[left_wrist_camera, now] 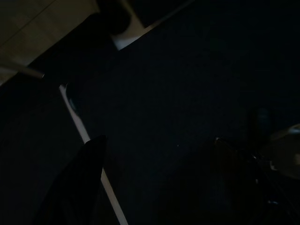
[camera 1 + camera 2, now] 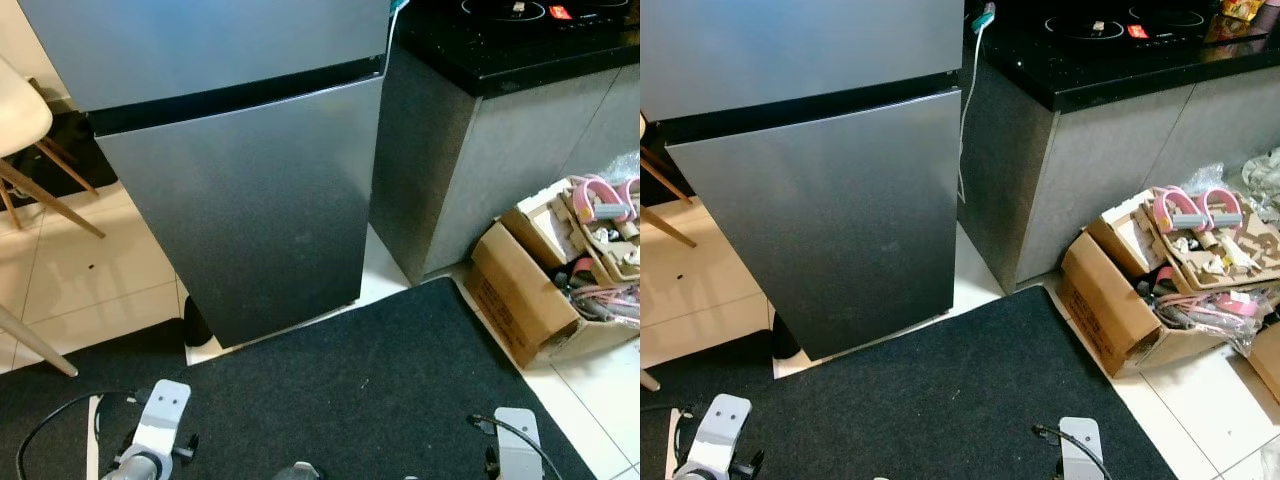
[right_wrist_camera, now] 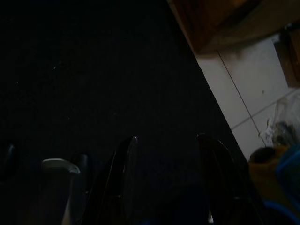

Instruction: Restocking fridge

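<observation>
Both arms hang low at the bottom edge of the head views, their silver wrist ends over the dark mat. In the left wrist view the left pincer (image 1: 154,173) points down at the mat, its two black fingers (image 1: 79,183) set wide apart with nothing between them. In the right wrist view the right pincer (image 3: 168,178) also hangs over the mat, its fingers (image 3: 119,178) spread with a clear gap and nothing held. Both wrist views are very dark.

The fridge (image 2: 250,190) stands straight ahead, a grey two-door unit with both doors shut; a dark seam divides the upper door from the lower. Its foot rests on pale tiled floor (image 2: 90,280) just beyond the far edge of the black mat (image 2: 370,390). A white cable with a teal plug (image 2: 983,18) hangs down the fridge's right side.

To the right of the fridge, close beside it, is a grey-fronted table (image 2: 1090,170) with a glossy black top that carries a cooktop (image 2: 1120,22) with a small red display; its figures are too small to read. On the floor at the right, by the mat's edge, an open cardboard box (image 2: 1110,300) holds pink handled items and scraps of card. Print on the box's side is too blurred to read. At the left, the wooden legs of a pale chair (image 2: 20,120) stand on the tiles.
</observation>
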Robot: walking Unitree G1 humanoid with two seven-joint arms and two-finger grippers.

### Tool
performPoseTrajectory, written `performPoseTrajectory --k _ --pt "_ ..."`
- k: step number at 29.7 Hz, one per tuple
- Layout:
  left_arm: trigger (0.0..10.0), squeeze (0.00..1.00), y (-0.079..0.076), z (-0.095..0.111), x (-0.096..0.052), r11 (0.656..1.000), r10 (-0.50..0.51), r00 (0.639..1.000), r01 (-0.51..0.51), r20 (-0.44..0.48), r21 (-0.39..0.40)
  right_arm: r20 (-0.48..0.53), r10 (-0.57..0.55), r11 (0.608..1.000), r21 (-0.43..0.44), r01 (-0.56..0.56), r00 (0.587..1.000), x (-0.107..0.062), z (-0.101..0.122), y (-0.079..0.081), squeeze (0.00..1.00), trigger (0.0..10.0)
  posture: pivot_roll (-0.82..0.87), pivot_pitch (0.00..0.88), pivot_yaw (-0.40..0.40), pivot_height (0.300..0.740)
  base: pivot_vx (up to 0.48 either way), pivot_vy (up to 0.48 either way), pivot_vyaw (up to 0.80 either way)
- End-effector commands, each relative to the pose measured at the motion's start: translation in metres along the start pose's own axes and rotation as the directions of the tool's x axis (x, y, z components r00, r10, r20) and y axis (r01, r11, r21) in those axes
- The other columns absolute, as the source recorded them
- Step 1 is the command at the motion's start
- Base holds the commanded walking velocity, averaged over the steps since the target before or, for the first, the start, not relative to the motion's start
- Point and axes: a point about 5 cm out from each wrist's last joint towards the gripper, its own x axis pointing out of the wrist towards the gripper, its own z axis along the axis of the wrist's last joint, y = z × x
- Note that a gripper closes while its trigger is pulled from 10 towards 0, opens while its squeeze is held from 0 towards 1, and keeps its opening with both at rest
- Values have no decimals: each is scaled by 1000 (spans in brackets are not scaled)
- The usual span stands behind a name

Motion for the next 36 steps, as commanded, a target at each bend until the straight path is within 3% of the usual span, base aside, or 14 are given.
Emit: performPoseTrajectory --k 1,36 --pt "10000 0 0 -11 -3 1000 5 999 -5 -47 5 5 -4 1000 -7 4 1000 0 1 0 224 10000 20 64 14 740 0 0 800" --pt "10000 0 -2 -19 -5 1000 19 996 -21 -86 -15 3 -10 1000 -18 10 1000 1 0 -3 243 10000 18 93 3 740 0 0 800"
